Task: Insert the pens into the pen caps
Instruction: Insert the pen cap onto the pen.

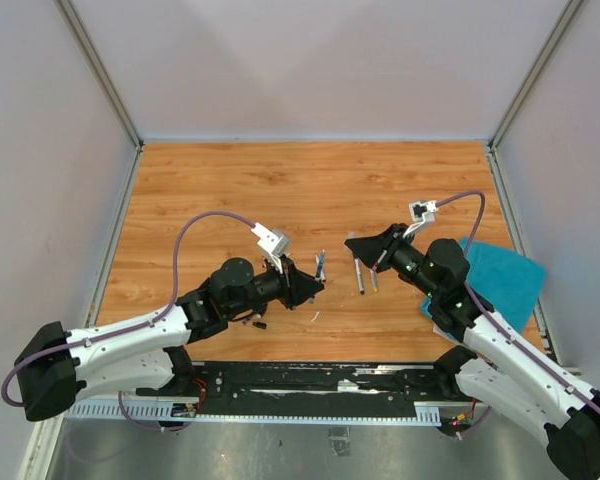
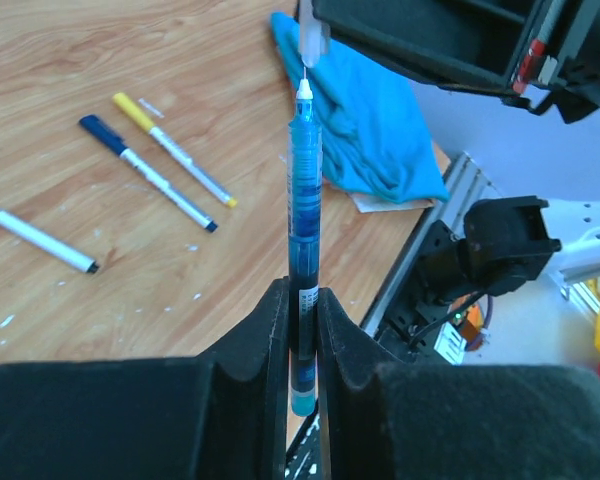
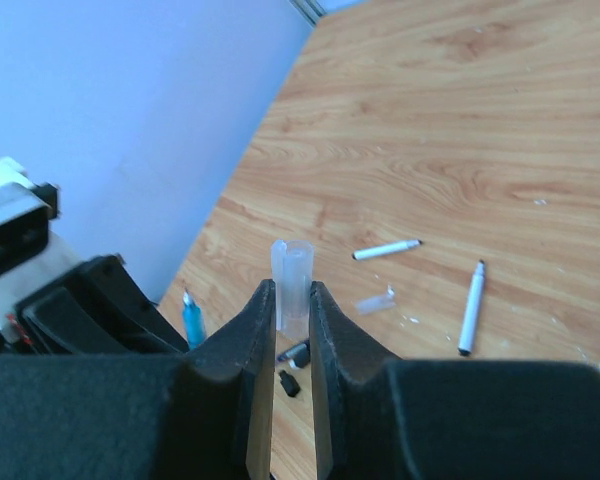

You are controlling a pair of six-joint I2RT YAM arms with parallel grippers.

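This is a robotics lab test cell. Pale panels (image 1: pixel 310 60) on metal posts (image 1: pixel 98 68) wall a wood-grain tabletop (image 1: pixel 310 185) at nine, twelve and three o'clock. A slotted aluminium rail (image 1: pixel 280 411) runs at six.

I can read no word, brand or number anywhere. The translucent blue plastic pen (image 2: pixel 304 200) pinched in my left claw (image 2: pixel 302 290) wears a small white label (image 2: pixel 307 303) with dark print right at my fingertips, too small to make out. The thin white pen with the yellow cap (image 2: pixel 175 150) and the thin white pen with the dark blue cap (image 2: pixel 148 172) show faint barrel markings, equally illegible.
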